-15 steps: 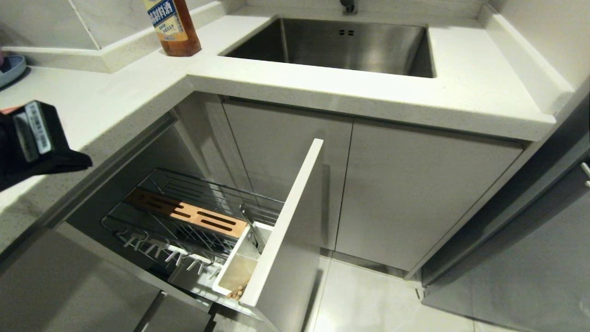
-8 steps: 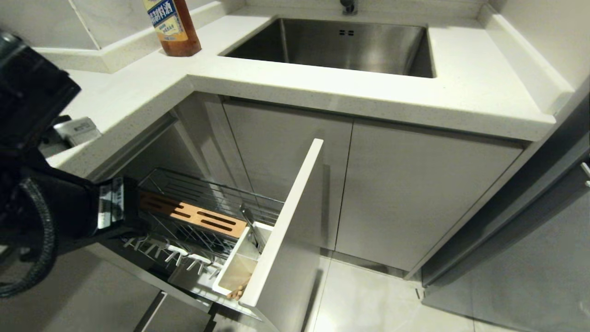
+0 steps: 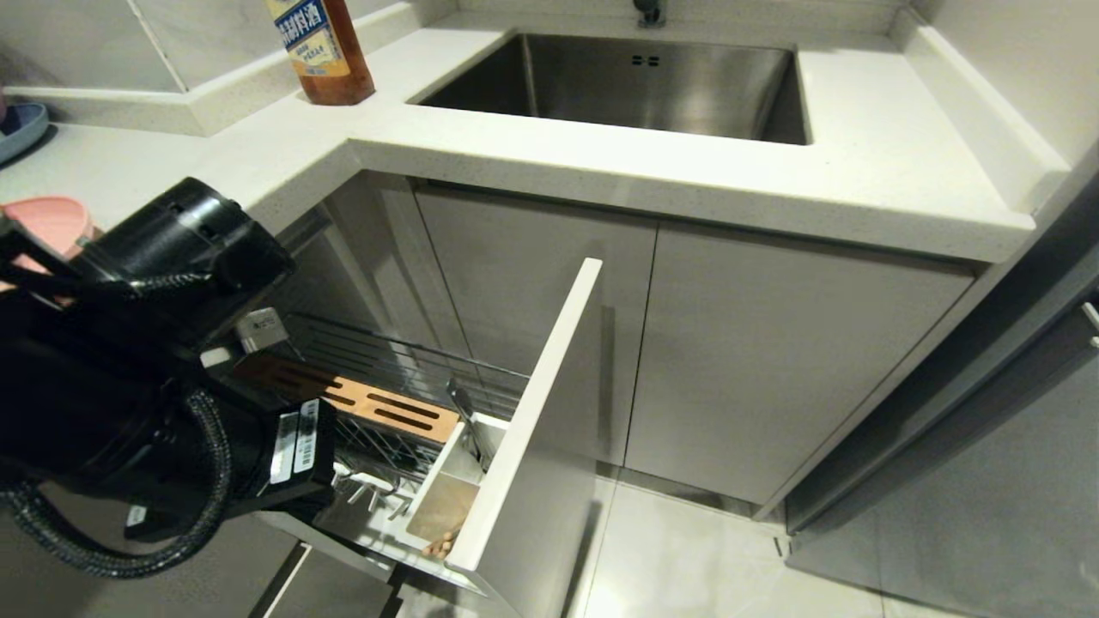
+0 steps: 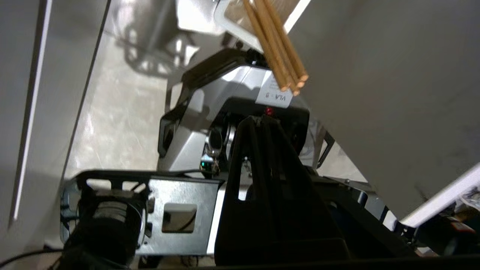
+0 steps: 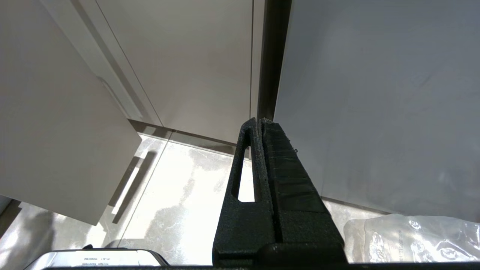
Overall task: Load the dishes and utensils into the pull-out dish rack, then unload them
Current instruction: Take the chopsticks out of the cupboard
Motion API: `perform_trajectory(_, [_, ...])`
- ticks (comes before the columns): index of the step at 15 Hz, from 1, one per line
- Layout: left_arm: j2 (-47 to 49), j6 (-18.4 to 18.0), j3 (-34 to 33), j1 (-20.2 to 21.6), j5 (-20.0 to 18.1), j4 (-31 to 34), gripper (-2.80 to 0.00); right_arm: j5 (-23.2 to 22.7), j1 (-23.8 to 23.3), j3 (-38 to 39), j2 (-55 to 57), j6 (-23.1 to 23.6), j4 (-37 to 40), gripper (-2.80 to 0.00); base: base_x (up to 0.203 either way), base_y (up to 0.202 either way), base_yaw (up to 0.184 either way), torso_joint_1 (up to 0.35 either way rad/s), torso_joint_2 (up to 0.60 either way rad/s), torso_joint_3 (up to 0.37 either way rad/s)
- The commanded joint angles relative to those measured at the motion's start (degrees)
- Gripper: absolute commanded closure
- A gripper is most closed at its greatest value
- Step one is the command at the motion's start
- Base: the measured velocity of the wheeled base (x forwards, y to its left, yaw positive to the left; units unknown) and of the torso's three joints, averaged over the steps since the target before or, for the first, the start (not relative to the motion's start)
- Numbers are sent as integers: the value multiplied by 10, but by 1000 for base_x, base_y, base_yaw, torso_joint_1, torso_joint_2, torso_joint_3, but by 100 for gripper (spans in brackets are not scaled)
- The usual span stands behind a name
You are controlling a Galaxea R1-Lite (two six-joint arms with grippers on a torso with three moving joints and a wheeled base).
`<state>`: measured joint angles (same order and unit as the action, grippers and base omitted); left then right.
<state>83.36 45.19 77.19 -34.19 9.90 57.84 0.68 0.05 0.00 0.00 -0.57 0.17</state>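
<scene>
The pull-out dish rack (image 3: pixel 386 360) stands drawn out under the counter, with its wooden strip (image 3: pixel 386 410) and white utensil cup (image 3: pixel 446 498). The chopsticks (image 3: pixel 442 543) lie in the cup with their ends past its rim, and they show close up as chopsticks (image 4: pixel 277 48) in the left wrist view. A silver utensil handle (image 3: pixel 464 414) leans in the cup. My left arm (image 3: pixel 172 386) hangs over the rack's left part. My left gripper (image 4: pixel 258 119) is shut and empty, just short of the chopstick ends. My right gripper (image 5: pixel 258 120) is shut and empty, pointing about level. A pink dish (image 3: pixel 43 219) sits on the counter, partly hidden.
A sauce bottle (image 3: pixel 322 51) stands on the counter corner by the steel sink (image 3: pixel 618 81). A blue dish rim (image 3: pixel 17 129) shows at the far left. The rack's pale front panel (image 3: pixel 532 429) juts out over the tiled floor (image 3: pixel 687 558). My own base (image 4: pixel 210 112) lies below the left gripper.
My left arm has swung from over the counter at the left down and to the right, in front of the rack, and now hides its hooks and left end. The rack and utensils have not moved.
</scene>
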Motion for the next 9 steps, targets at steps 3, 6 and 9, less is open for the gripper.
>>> perform_trajectory(3, [33,12,-16,6,-1,3,0,0,0,1,0,0,0,0,0,0,0,0,0,0])
perform_trajectory(6, [59,13,-16,18,-25,3,0,0,0,1,0,0,0,0,0,0,0,0,0,0])
perform_trajectory(9, [86,11,-13,28,-47,-1,-280,0,0,1,0,0,0,0,0,0,0,0,0,0])
